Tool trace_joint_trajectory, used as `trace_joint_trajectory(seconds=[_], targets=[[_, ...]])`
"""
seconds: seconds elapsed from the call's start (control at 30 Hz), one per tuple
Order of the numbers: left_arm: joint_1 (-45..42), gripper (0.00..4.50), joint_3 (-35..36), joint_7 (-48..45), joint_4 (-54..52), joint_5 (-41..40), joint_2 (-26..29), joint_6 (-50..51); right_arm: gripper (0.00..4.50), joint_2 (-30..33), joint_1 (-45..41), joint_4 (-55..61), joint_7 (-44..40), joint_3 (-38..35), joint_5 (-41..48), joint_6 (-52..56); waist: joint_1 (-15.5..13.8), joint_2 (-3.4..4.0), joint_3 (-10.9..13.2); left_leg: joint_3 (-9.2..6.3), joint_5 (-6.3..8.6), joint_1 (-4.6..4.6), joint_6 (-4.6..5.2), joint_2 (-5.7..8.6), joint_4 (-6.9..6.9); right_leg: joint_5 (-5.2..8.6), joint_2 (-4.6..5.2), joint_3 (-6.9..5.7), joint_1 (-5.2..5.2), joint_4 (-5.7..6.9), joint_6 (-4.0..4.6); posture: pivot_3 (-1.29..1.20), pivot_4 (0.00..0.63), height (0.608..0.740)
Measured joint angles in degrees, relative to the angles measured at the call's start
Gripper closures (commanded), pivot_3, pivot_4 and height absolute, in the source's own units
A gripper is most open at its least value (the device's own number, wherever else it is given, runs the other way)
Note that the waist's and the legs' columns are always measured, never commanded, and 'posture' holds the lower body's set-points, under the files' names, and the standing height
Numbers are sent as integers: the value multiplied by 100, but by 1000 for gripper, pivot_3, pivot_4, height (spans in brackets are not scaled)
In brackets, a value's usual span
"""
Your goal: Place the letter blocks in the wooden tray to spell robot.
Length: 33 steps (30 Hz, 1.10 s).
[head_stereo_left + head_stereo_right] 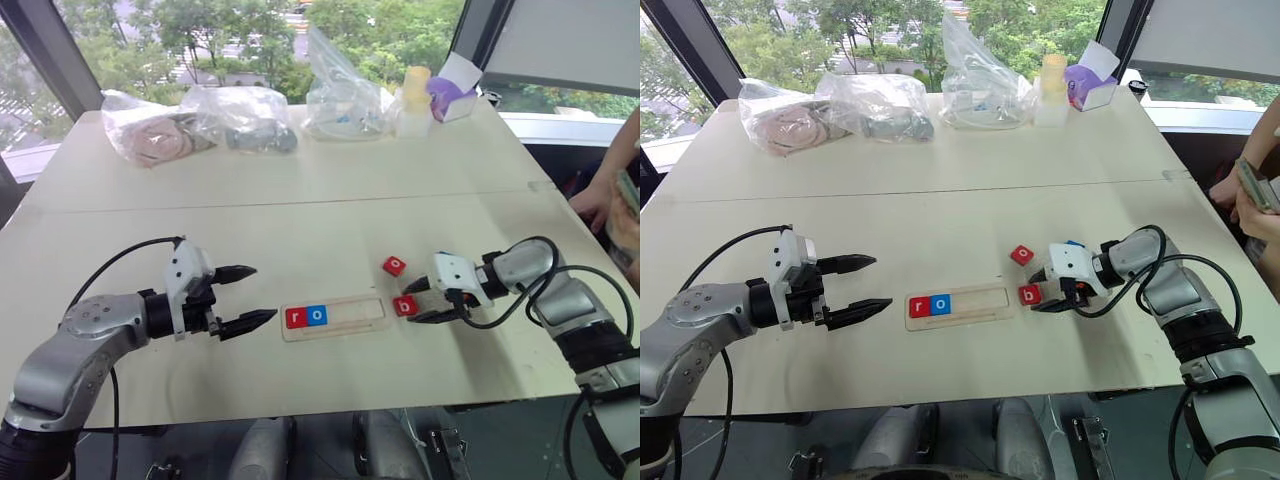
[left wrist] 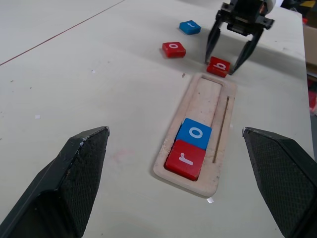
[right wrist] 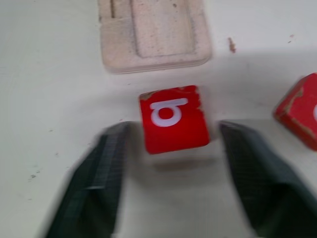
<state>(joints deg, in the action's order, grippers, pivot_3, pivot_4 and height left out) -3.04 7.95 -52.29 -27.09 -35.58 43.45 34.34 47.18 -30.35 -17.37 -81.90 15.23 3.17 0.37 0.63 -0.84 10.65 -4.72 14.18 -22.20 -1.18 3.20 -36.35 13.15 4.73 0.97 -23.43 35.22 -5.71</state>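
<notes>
Left gripper, black two-fingered, lower left of the frame: fingers spread wide, holding nothing, pointing at the long pale-wood tray. Tray, centre of the white table: red "r" tile and blue "o" tile side by side at its left end, rest of slot bare. Right gripper, right of centre: fingers apart, straddling the red "b" tile, which lies flat just beyond the tray's right end. Red "o" tile: loose, just above. Blue tile: further right. Clear plastic bags: far edge.
</notes>
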Motion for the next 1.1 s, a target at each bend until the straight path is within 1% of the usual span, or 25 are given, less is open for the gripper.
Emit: trace_joint_trajectory(seconds=[0.2, 0.3, 0.43, 0.53, 0.6, 0.8, 0.87, 1.1], targets=[[-16, 0, 0, 0, 10, 1, 0, 0, 3392, 0, 67, 295, 53, -41, 46, 432, 1, 1, 0, 0, 0, 1, 0, -1, 1, 0, 0, 1, -1, 1, 0, 0, 150, 740], [-28, 0, 0, -4, 9, -2, 2, 0, 3392, 68, 79, 754, -50, -39, 119, 801, 8, 10, 6, 1, 0, -8, 0, -1, 6, 0, -1, 3, -14, 2, 0, 0, 150, 740], [-29, 0, 0, -18, 9, -6, 11, 4, 3392, 107, -21, 1551, -206, -36, 426, 1483, 8, 12, 7, 1, 0, -15, 0, -2, 9, 0, -2, 3, -24, 1, 0, 0, 150, 740], [-31, 0, 0, -16, 7, -7, 11, 6, 3392, -122, -262, 2092, -178, 33, 580, 2021, 10, 11, 7, -1, 0, -15, 0, -4, 8, 0, -3, 3, -24, 1, 0, 0, 150, 740], [-32, 0, 0, -10, 2, -8, 12, 7, 3392, -344, -335, 2288, -103, 227, 605, 2257, 3, 11, 6, -1, 0, -15, 0, -4, 8, 0, -3, 2, -24, 1, 0, 0, 150, 740], [71, 0, 5, -2, -57, -10, 22, 10, 3392, -867, -458, 2173, 244, 863, 308, 2368, 1, 10, 7, 3, 0, -21, -1, 0, 7, -1, 3, 4, -29, 0, -1, 0, 150, 740], [145, 0, 5, -19, -163, -17, 35, 11, 3392, -992, -523, 2110, 329, 937, 235, 2378, 4, 10, 7, 2, 0, -21, -1, 0, 9, -1, 1, 4, -31, 0, -1, 0, 150, 740], [339, 0, 15, -51, -311, -112, 126, 14, 3392, -1070, -576, 1983, 468, 1023, 151, 2413, 3, 10, 7, 2, 0, -21, -1, -1, 9, -1, 0, 3, -31, 1, 0, 0, 150, 740]])
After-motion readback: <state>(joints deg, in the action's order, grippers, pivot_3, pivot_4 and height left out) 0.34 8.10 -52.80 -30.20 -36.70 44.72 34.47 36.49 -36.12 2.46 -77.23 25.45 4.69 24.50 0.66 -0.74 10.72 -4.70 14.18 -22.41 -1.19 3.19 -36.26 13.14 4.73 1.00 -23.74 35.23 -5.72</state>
